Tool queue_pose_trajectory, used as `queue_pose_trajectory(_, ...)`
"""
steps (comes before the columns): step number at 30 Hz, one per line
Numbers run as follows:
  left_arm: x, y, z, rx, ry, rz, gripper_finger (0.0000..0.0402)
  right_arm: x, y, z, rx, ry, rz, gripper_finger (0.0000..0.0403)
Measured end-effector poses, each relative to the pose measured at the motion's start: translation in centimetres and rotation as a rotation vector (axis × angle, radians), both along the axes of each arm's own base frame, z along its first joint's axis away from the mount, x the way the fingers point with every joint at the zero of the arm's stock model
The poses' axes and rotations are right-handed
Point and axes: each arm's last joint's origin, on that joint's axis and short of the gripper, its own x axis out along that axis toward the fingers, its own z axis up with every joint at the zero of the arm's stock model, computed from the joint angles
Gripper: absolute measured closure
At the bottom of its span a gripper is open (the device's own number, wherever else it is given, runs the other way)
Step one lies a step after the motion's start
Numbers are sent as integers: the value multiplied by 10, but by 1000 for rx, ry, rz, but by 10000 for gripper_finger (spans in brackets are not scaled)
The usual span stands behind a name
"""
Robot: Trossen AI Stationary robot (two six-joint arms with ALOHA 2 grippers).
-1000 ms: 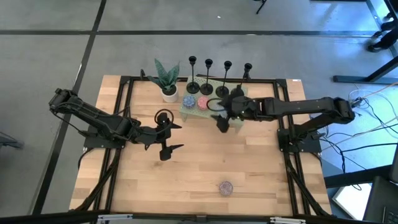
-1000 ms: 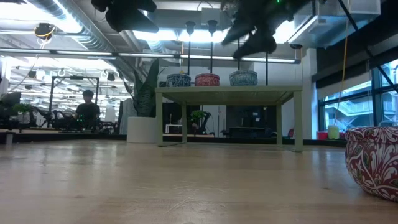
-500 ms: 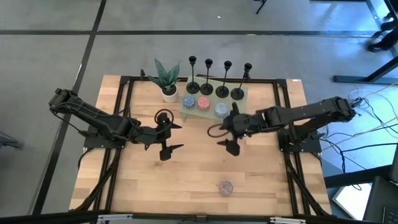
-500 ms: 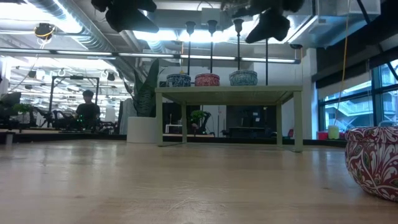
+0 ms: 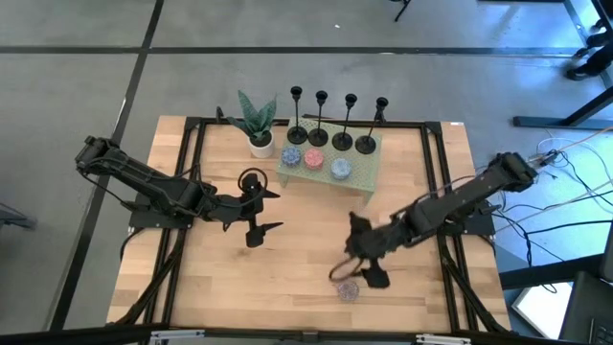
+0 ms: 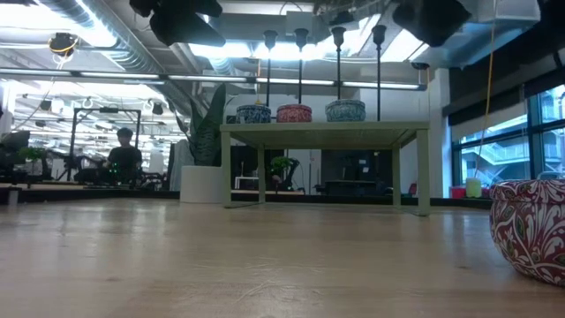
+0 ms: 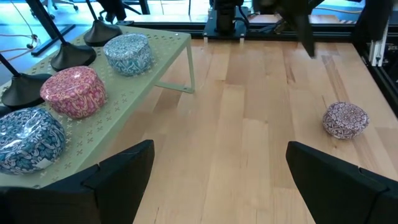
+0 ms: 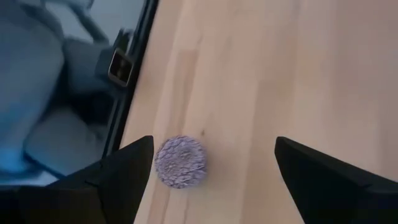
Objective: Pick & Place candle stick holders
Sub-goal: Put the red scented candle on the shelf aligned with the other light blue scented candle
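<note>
From above, the four candle stick holders (image 5: pixel 332 120) are seen standing in a row along the back of a green rack (image 5: pixel 369 172), apart from both arms. The right pincer (image 5: pixel 356 271) is moving, open, well above a purple ball (image 5: pixel 347 288) near the table's (image 5: pixel 297 249) front edge, probably to grasp it. The left pincer (image 5: pixel 255 213) waits open mid-table. In the low view, the holders (image 6: pixel 338 66) rise behind three balls (image 6: pixel 294 113). In the right wrist view, the ball (image 8: pixel 180 162) lies beside one spread finger (image 8: pixel 118 174).

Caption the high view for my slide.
Right gripper open above the purple ball at the table's near edge; left gripper waits mid-table; four candle stick holders line the green shelf.
</note>
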Motion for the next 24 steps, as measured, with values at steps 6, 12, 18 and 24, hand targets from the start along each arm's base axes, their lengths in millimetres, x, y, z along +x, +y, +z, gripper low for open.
queue_pose_trajectory(6, 0, 0, 0, -1, -1, 1, 38, 9, 33, -33, -34, 42, 87, 66)
queue_pose_trajectory(12, 0, 0, 0, -9, -2, 4, 38, 12, 53, -63, -29, 138, 53, 66)
queue_pose_trajectory(18, 0, 0, 0, -19, -5, 9, 38, 16, 65, -93, -54, 208, 49, 66)
queue_pose_trajectory(24, 0, 0, 0, -23, -6, 11, 38, 19, 69, -109, -63, 245, 58, 66)
